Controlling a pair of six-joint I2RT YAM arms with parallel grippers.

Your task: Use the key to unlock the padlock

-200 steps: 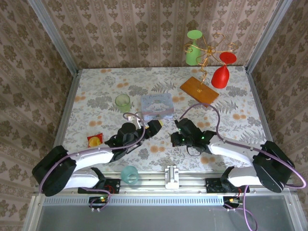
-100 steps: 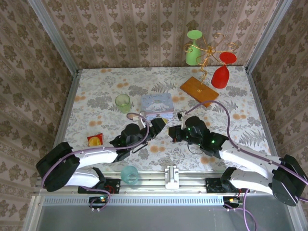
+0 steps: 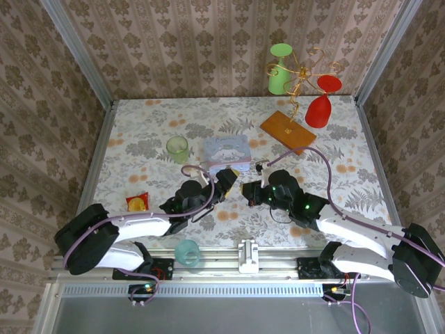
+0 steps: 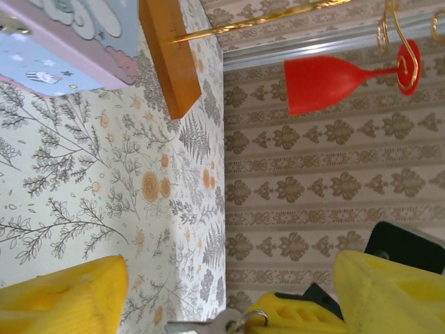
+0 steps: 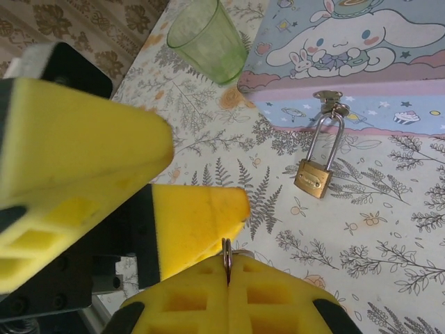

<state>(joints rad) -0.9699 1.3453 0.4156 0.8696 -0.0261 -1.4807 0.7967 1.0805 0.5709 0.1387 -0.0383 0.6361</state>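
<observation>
Padlock (image 5: 314, 177), shackle in box hasp (image 5: 330, 103), body toward right gripper (image 5: 228, 268) tight on key (image 5: 227, 250); left gripper (image 4: 231, 285) jaws apart.

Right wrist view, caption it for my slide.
Right claw pinches a key ring, padlock hooked on the cartoon box ahead.

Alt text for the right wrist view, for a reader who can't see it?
The right claw is shut on the key, a thin metal ring showing between its yellow pads, the open left claw close beside it. Beyond, a brass padlock is hooked through the hasp of a pale blue cartoon box, a green cup nearby.
</observation>
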